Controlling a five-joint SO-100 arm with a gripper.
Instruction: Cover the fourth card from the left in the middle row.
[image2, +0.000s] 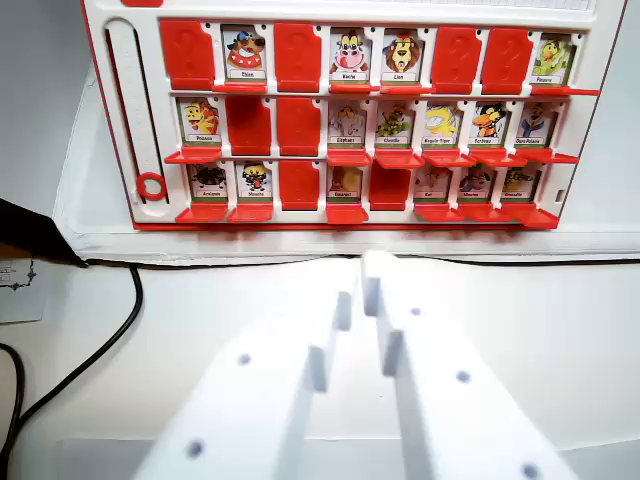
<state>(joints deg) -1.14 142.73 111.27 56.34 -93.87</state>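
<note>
A red and white flip-card board (110, 120) stands across the top of the wrist view, with three rows of cartoon animal cards. In the middle row, the first card (200, 120) shows its picture. The second (249, 125) and third (298, 126) are plain red. The fourth card from the left (347, 124) shows a pale elephant picture, with its red flap (348, 158) lying down in front. My white gripper (360, 285) reaches up from the bottom centre. It is short of the board and roughly in line with that card. Its fingers sit close together and hold nothing.
A black cable (118, 330) curves down the left side of the white table. A paper label (20, 285) lies at the left edge beside a dark object (30, 235). The board's white base (330, 243) runs along its front.
</note>
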